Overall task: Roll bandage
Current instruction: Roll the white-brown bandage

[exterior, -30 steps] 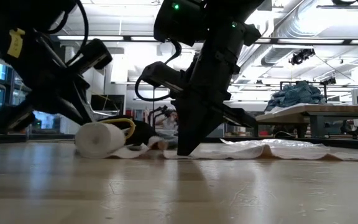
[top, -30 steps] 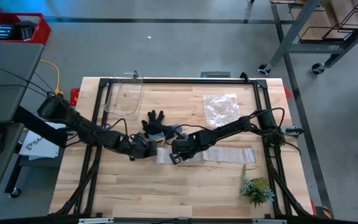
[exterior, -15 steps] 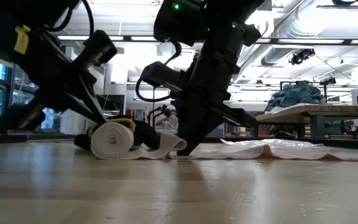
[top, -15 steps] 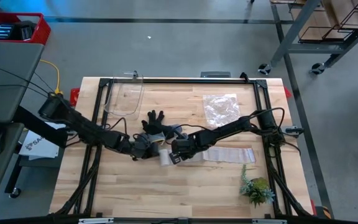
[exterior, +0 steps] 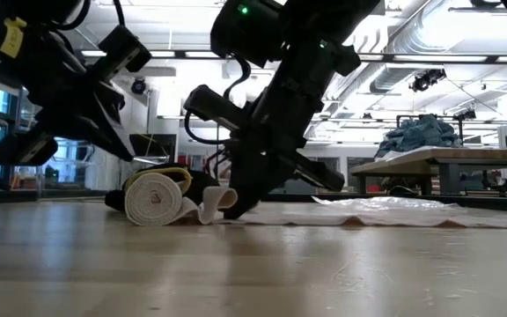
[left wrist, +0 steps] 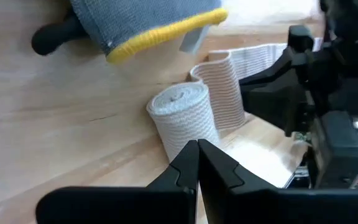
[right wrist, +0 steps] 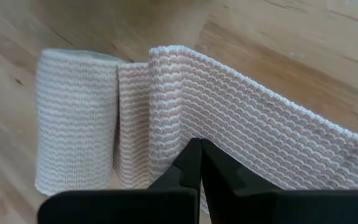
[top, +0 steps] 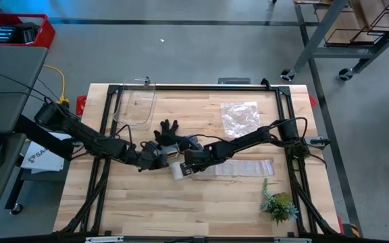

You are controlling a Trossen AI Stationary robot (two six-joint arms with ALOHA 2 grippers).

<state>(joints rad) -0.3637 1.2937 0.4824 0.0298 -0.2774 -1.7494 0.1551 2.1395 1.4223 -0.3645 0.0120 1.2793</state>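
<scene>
Pale planked wooden desk (top: 140,209), black metal frame round its edge.

White woven gauze bandage (top: 178,170), ribbed weave with faint pinkish crosswise stripes: part wound into a fat cylinder lying on its side just left of desk centre, spiral end face clear in the low view (exterior: 154,198). From the roll the strip rises in an upright fold (right wrist: 166,118), then runs flat toward 3 o'clock as a thin, sheer band (top: 245,167).

Left gripper (top: 162,159), dark, at the 10 o'clock side of the roll; jaws clenched, tips pressed together with nothing between them, pointing at the roll's side (left wrist: 185,121). Contact with the cloth hard to make out.

Right gripper (top: 189,170), dark, at the 3 o'clock side of the roll, jaws clenched and empty, tips set on or just above the folded strip; cannot tell which.

Black-and-grey knit work glove (top: 169,131) with yellow cuff edge (left wrist: 160,31), at 12 o'clock of the roll, partly hidden by the arms.

Crinkly clear plastic bag (top: 240,116) toward 1 o'clock. Clear curved plastic sheet (top: 135,108) toward 11 o'clock, edges faint. Small green artificial plant (top: 278,204) toward 4 o'clock.

The low view shows a blurred room behind the desk; the arm bodies cut off at the top.
</scene>
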